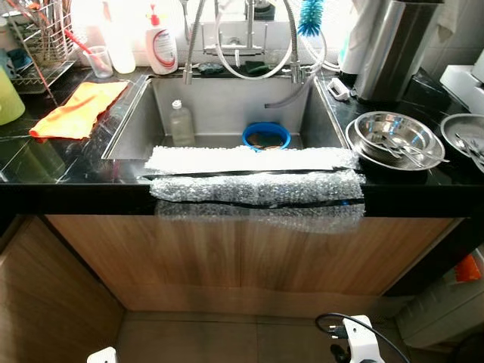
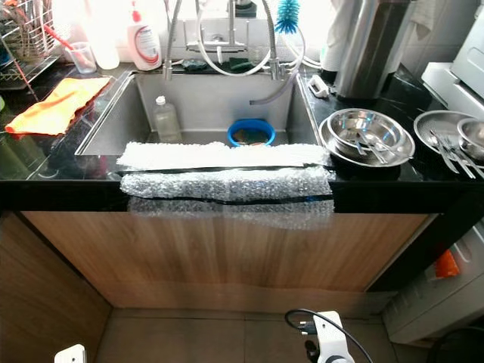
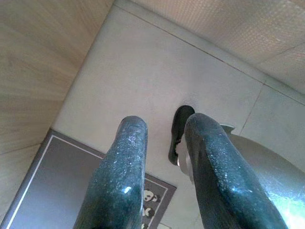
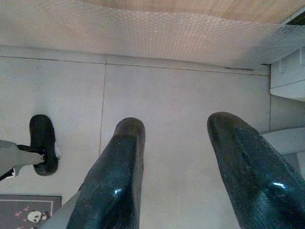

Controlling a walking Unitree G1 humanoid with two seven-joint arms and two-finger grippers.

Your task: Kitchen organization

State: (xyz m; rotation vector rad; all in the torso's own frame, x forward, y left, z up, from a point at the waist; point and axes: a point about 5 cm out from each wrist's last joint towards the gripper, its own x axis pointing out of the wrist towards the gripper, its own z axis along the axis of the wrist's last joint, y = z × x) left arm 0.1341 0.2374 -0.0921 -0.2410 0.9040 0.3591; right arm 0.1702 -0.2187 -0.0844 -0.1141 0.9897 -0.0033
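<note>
- Steel bowls (image 1: 395, 136) on counter (image 1: 68, 162) right of sink (image 1: 219, 113), well above both hands.
- Left hand (image 3: 164, 138) narrowly parted, right hand (image 4: 176, 143) wide, both empty over floor (image 4: 162, 95).

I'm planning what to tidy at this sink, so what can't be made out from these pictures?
- Blue bowl in the sink: its contents are too small and dark in both eye views.
- Dish rack: cut off by the left edge and washed out by glare.
- Steel plate on the right: cut off by the left eye view's edge.
- Sink front edge: covered by bubble wrap.
- Both arms hang idle, wrist views facing the floor.
</note>
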